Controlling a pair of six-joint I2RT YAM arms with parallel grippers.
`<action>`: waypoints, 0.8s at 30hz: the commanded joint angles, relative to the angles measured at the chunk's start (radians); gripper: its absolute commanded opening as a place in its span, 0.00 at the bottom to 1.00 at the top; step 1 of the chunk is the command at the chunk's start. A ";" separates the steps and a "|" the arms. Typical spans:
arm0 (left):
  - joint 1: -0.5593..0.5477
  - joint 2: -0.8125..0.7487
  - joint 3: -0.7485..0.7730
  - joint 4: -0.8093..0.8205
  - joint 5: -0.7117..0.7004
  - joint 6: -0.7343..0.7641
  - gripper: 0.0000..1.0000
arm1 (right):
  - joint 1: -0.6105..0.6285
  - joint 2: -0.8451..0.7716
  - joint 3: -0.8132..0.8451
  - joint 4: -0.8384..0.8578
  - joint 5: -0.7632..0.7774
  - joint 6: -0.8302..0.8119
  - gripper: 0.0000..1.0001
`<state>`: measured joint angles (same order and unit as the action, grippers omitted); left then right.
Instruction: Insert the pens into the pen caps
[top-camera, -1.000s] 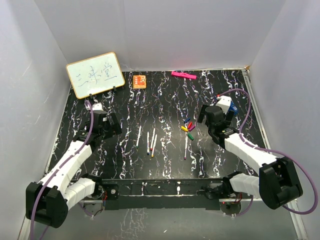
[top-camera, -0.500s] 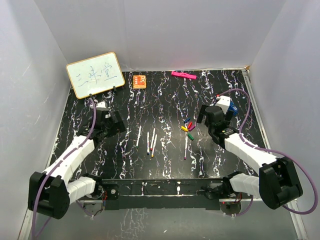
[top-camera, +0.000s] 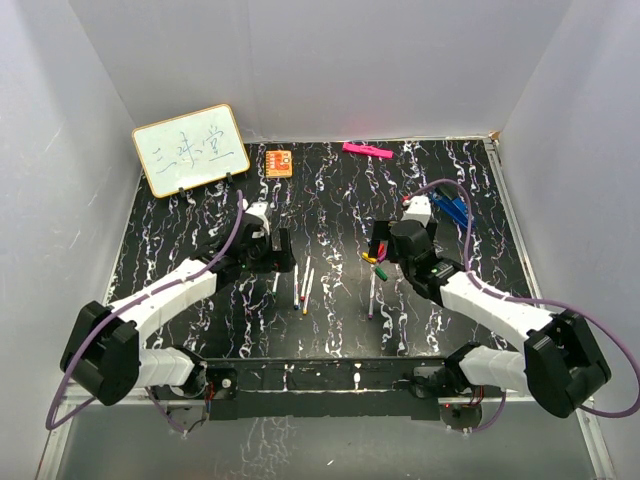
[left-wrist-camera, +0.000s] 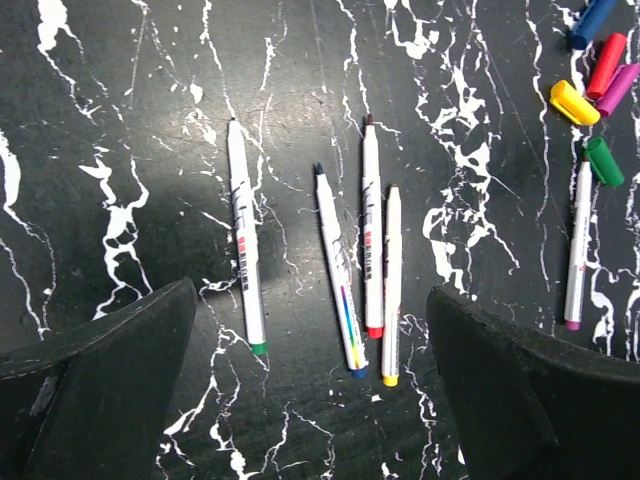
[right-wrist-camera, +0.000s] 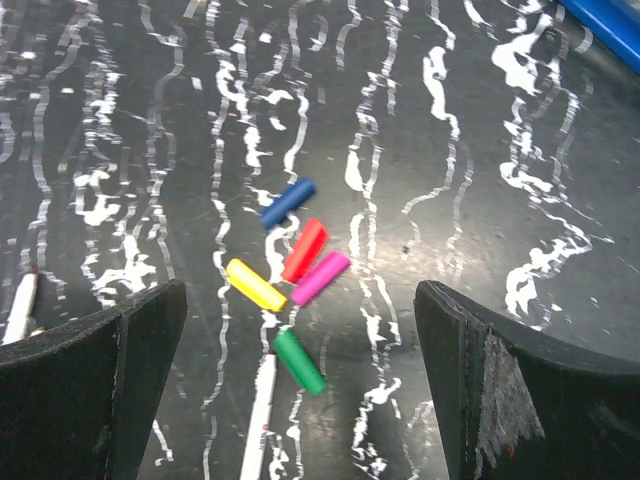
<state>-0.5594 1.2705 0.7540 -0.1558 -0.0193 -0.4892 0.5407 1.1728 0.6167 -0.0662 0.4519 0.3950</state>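
Black marbled table (top-camera: 330, 190) inside white walls, with nothing yet lifted off it. Within the last second both arms have swung inward from the table's sides, and each now hangs over its own target.

The left gripper (left-wrist-camera: 308, 290) has its jaws wide apart, as they were a second ago, and holds nothing. Four pens (left-wrist-camera: 371, 230) lie flat directly beneath it, side by side in the gap between its fingers. A fifth pen (left-wrist-camera: 577, 250) lies apart, out beyond its right finger, next to the caps.

The right gripper (right-wrist-camera: 300, 285) is likewise spread wide and empty. The caps (right-wrist-camera: 305, 250), five in a loose cluster, sit straight below it between its two fingers. The green cap (right-wrist-camera: 299, 361) is the one nearest its wrist, just beside the fifth pen's end.

Pens and caps themselves have not shifted; only the arms moved. I read this as the approach finished and the picking about to begin, with the left going for a pen and the right for a cap. No pen is capped yet, so the task is at its start. The four pens lie close together, so closing on one alone will need care.
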 joint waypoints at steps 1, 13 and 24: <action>0.001 -0.003 0.020 -0.030 -0.035 0.037 0.99 | 0.024 -0.049 0.009 0.143 -0.076 -0.023 0.97; 0.001 -0.040 -0.018 -0.023 -0.121 0.072 0.99 | 0.022 -0.022 0.055 0.187 0.034 -0.054 0.98; 0.000 0.051 0.004 -0.076 -0.110 0.044 0.97 | 0.020 0.039 0.102 0.121 0.153 0.017 0.98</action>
<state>-0.5598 1.2785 0.7441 -0.1688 -0.1204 -0.4358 0.5617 1.2064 0.6533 0.0505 0.5354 0.3992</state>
